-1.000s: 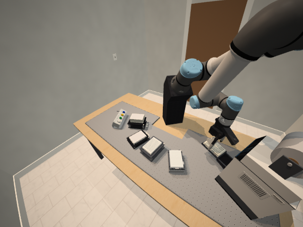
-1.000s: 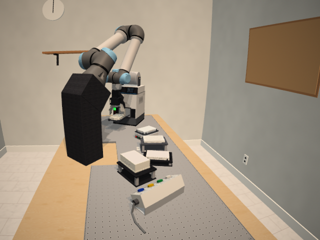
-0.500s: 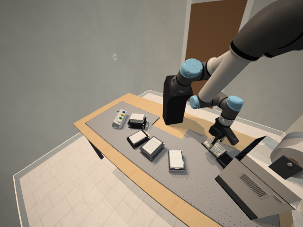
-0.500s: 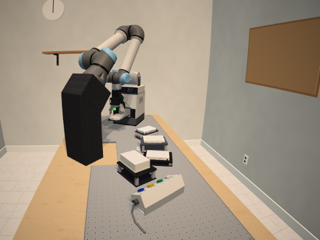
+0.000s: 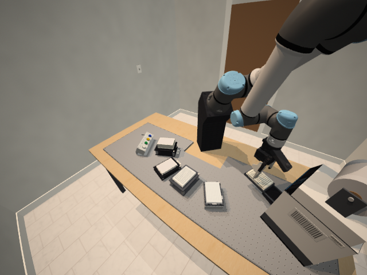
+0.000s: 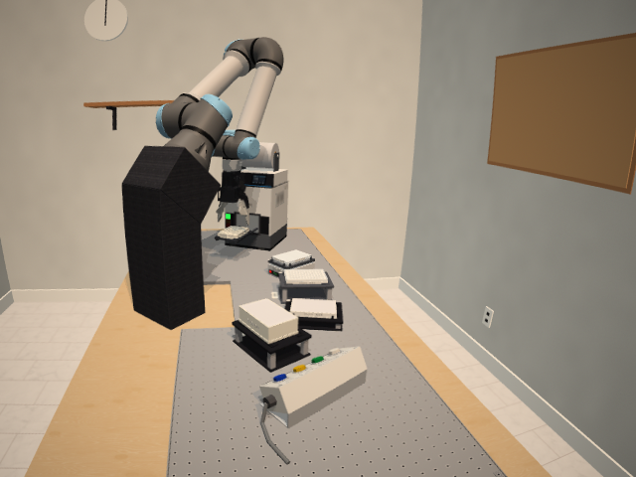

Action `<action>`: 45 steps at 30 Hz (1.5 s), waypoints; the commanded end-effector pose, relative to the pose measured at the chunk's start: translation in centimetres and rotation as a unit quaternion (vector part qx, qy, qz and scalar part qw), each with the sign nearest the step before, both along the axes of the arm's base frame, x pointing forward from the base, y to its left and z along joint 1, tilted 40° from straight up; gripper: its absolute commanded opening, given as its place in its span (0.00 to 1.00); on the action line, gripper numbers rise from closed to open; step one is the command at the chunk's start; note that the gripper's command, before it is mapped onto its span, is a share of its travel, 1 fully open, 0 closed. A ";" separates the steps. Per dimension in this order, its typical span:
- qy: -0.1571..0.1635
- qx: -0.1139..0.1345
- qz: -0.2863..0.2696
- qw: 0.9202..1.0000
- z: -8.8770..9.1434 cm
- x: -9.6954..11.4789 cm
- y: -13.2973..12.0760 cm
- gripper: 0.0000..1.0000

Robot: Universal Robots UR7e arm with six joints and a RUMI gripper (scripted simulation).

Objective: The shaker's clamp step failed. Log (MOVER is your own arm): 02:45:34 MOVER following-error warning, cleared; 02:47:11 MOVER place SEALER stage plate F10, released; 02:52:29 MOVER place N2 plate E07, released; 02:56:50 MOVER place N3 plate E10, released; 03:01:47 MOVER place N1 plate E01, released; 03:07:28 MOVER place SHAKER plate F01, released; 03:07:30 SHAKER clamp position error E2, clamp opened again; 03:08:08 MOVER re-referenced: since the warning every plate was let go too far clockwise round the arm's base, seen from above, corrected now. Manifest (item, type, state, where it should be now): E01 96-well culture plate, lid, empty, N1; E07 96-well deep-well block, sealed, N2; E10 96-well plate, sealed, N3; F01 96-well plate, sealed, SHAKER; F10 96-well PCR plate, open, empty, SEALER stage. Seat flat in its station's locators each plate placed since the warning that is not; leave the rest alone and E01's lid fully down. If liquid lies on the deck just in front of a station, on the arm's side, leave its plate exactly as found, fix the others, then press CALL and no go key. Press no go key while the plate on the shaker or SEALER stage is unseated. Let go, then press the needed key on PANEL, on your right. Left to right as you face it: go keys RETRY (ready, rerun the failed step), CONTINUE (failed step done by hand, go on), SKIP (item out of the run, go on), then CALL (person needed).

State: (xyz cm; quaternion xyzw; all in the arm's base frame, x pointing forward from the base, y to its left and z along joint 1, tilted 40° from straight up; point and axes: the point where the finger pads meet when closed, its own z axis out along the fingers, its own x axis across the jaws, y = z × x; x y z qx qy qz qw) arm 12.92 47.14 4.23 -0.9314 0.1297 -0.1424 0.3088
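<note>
My gripper [image 5: 261, 169] is open and hangs just above the white open PCR plate [image 5: 260, 179] on the black sealer stage. It holds nothing. In the exterior view the gripper [image 6: 234, 211] stands over the same plate [image 6: 234, 232] at the mouth of the sealer [image 6: 266, 205]. I cannot tell whether that plate lies fully flat. A sealed plate [image 5: 213, 192], a deep-well block [image 5: 184, 176] and a lidded plate [image 5: 167, 166] stand in a row on their nests. The lidded plate looks turned on its black nest [image 6: 314, 309]. A sealed plate [image 5: 166, 143] [image 6: 269, 341] sits on the shaker.
The key panel [image 5: 143, 143] lies at the far end of the mat beside the shaker, with blue, yellow, green and white keys [image 6: 308, 363]. The arm's black base column [image 6: 164, 240] stands beside the row. The sealer's grey body [image 5: 311, 224] and roll fill the near right.
</note>
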 end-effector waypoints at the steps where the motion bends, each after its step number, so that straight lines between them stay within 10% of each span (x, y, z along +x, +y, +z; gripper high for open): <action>1: 0.001 -0.001 0.000 1.000 1.4 -0.6 -0.9 0.82; 10: 0.001 -0.001 0.000 1.000 1.7 -0.7 -1.1 0.82; 11: 0.006 0.002 -0.008 1.000 1.8 -0.2 -1.3 1.00; 45: 0.103 0.064 -0.147 0.982 2.7 12.3 -7.9 1.00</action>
